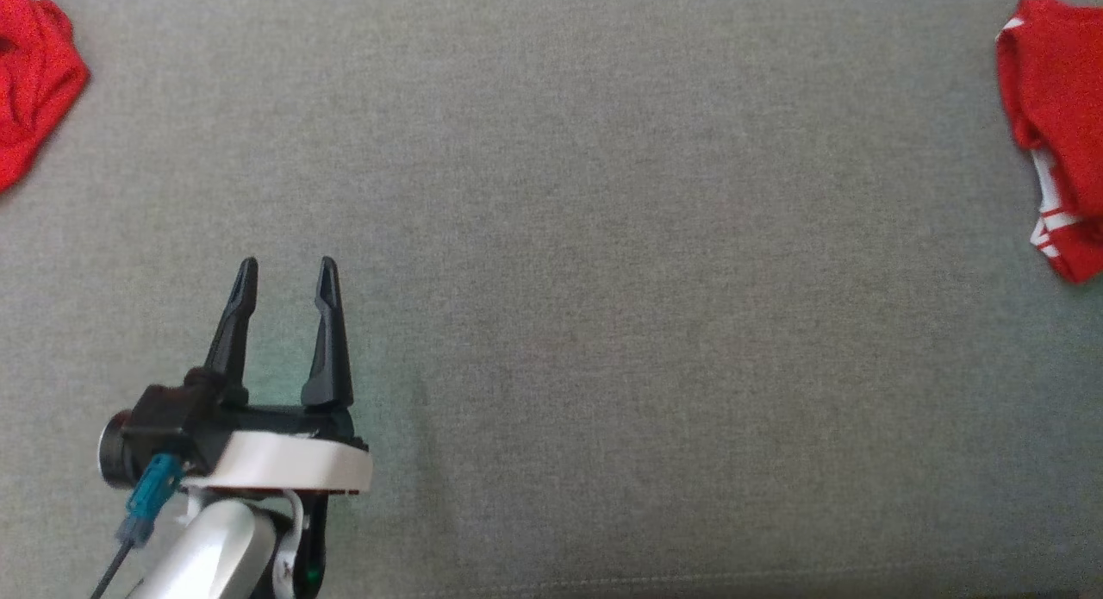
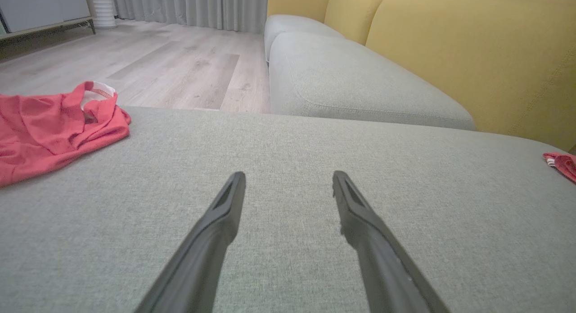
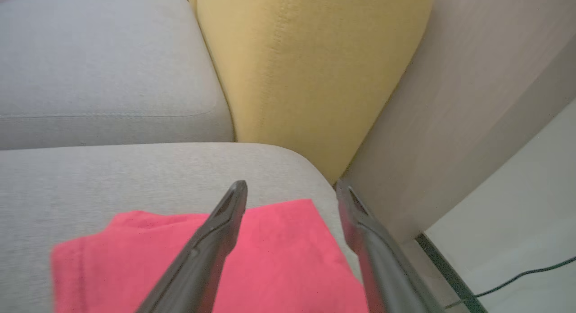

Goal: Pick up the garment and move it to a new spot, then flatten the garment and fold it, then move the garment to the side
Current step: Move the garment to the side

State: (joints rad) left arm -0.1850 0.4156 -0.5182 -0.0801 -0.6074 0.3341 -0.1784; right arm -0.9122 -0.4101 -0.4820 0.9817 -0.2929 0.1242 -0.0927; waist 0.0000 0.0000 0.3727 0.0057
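The left gripper (image 1: 288, 267) hangs over the near left part of a wide grey sofa cushion (image 1: 620, 323). Its two dark fingers (image 1: 233, 323) are spread apart with nothing between them, and they point toward the far side. In the left wrist view the same fingers (image 2: 211, 241) stand clear above bare grey fabric.

The red garment (image 1: 1064, 134) lies at the far right edge of the cushion, with white stripes along its near end. In the right wrist view it is a flat, folded red rectangle (image 3: 279, 259) on the cushion's rounded right corner, close to the yellow backrest (image 3: 306, 70). The right gripper (image 3: 291, 183) is over it with its fingers (image 3: 211, 241) parted wide and no cloth pinched between them. That view is somewhat blurred, but the fingers do not touch the fabric.

A second red garment (image 1: 30, 82) lies crumpled at the far left corner of the cushion, well apart from the first, and a pale collar shows in the left wrist view. Beyond the cushion are another grey seat (image 2: 351, 79), a pale wooden floor (image 2: 180, 65) and grey curtains (image 2: 193, 6). A thin dark cable (image 3: 517, 279) runs across the light floor to the right of the sofa.
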